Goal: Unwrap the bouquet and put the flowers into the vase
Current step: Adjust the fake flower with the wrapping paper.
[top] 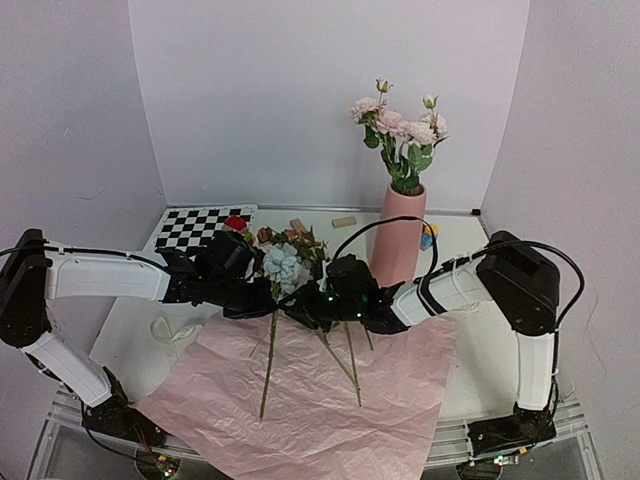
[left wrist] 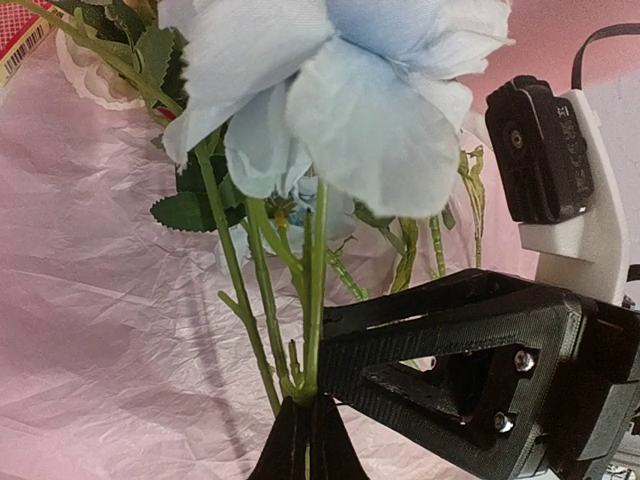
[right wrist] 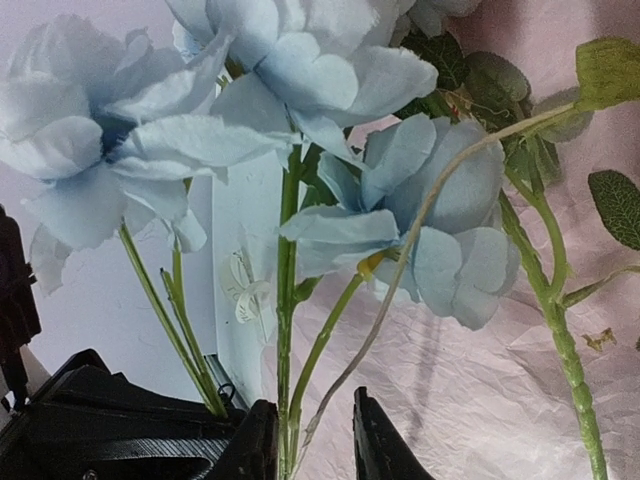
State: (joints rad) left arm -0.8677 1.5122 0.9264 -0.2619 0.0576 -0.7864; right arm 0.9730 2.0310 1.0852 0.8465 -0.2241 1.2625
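Note:
The pink vase (top: 403, 236) stands at the back right of the table with several pale pink flowers (top: 400, 125) in it. The bouquet is unwrapped: its pink paper (top: 310, 400) lies spread flat at the front. My left gripper (top: 266, 291) (left wrist: 307, 402) is shut on the green stems (left wrist: 262, 300) of a bunch with light blue blooms (top: 282, 262) (left wrist: 370, 110), held above the paper with the stems (top: 268, 365) hanging down. My right gripper (top: 312, 300) (right wrist: 315, 425) sits right beside it. Its jaws stand a little apart around two thin stems (right wrist: 288, 330) of the same bunch, with a gap still showing.
A checkerboard (top: 200, 228), a red block (top: 235, 222) and small wooden blocks (top: 343, 221) lie along the back. A cream ribbon (top: 170, 330) lies left of the paper. A blue and yellow toy (top: 428, 238) sits by the vase. White walls enclose the table.

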